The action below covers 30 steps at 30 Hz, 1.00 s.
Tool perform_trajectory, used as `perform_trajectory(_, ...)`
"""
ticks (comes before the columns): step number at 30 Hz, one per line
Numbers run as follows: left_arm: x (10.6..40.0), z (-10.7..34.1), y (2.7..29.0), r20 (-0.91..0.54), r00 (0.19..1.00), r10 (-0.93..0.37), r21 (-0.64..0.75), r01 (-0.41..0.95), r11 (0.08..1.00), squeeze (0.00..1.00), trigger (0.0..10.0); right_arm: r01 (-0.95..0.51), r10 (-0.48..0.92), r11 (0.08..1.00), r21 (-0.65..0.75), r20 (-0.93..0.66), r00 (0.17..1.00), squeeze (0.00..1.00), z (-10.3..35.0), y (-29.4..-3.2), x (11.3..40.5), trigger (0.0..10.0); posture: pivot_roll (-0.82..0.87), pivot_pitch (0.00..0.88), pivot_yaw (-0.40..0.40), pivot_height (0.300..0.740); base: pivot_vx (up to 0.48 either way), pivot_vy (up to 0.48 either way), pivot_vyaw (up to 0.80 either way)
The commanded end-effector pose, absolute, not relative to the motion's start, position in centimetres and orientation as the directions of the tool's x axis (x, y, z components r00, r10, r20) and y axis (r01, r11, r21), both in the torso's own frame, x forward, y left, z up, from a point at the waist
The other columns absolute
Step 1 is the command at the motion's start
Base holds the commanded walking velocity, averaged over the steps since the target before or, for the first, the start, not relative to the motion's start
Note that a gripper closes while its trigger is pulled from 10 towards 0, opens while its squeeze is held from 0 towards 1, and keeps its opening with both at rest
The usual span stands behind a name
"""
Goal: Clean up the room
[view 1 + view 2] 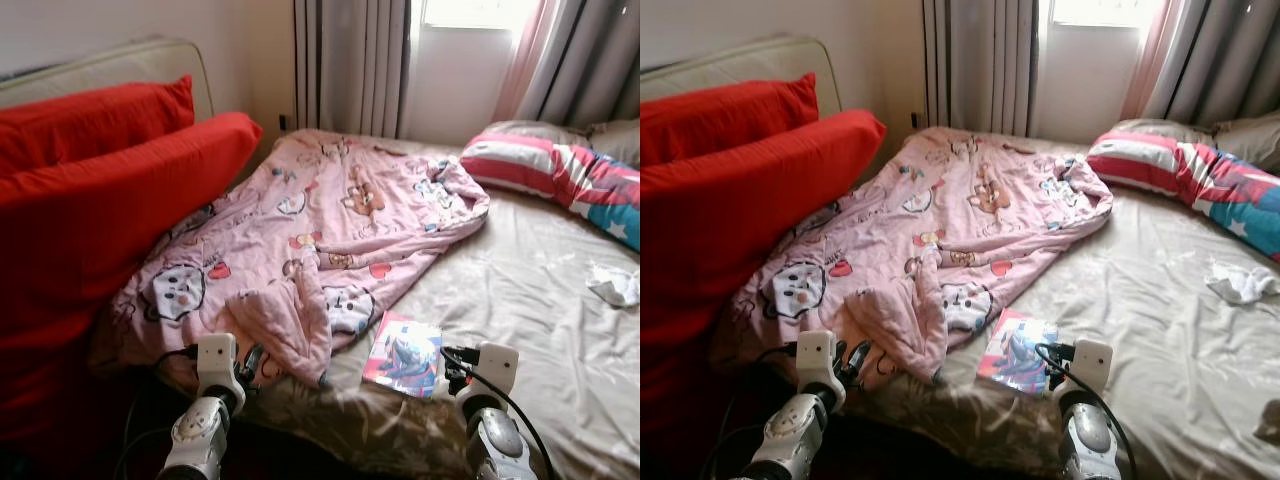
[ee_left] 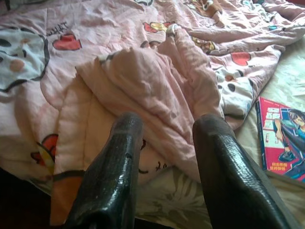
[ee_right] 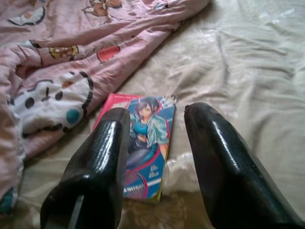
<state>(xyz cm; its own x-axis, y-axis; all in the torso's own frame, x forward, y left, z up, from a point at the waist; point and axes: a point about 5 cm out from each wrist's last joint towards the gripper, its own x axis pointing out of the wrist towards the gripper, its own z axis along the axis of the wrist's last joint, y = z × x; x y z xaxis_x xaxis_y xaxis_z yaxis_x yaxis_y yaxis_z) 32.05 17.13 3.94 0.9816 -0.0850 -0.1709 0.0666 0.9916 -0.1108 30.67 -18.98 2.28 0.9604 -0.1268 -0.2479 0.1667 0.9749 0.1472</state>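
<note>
Bedding is lying rumpled before us: a pink cartoon blanket (image 1: 330, 230) is sprawling across the bed (image 1: 530, 300), its folded corner hanging near the bed's front edge. We are holding our left gripper (image 2: 164, 157) just in front of that corner, fingers (image 2: 114, 176) spread and gripping nothing. Our right gripper (image 3: 155, 157) is hovering over a comic book (image 1: 402, 354) that is lying flat on the sheet just beside the blanket's edge, fingers spread as well. Two red pillows (image 1: 100, 190) are leaning on the left. A striped pillow (image 1: 560, 175) is resting by the window, and a crumpled white tissue (image 1: 613, 285) is sitting on the sheet well to the right.
</note>
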Motion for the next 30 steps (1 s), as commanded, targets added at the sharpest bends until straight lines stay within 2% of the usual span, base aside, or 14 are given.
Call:
perform_trajectory(1, 31.9, 3.6, 17.1, -0.194, 0.977, -0.085, -0.108, 0.065, 0.992, 0.0, 10.0, 0.175, -0.129, 0.973, 0.15, -0.272, 0.954, 0.0, 1.9, -19.2, 30.5, 10.0, -0.06, 0.015, 0.005, 0.585, 0.0, 0.0, 0.0)
perform_trajectory(26, 31.6, 3.0, 18.0, -0.241, 0.967, -0.078, -0.108, 0.053, 0.993, 0.0, 10.0, 0.186, -0.118, 0.97, 0.159, -0.362, 0.925, 0.0, 0.5, -20.0, 29.4, 10.0, -0.06, 0.008, 0.009, 0.585, 0.0, 0.0, 0.0)
perform_trajectory(30, 31.6, 3.0, 18.0, -0.247, 0.966, -0.078, -0.108, 0.053, 0.993, 0.0, 10.0, 0.191, -0.119, 0.969, 0.157, -0.383, 0.916, 0.0, 0.3, -20.1, 29.2, 10.0, -0.06, 0.006, 0.009, 0.585, 0.262, 0.0, 0.0)
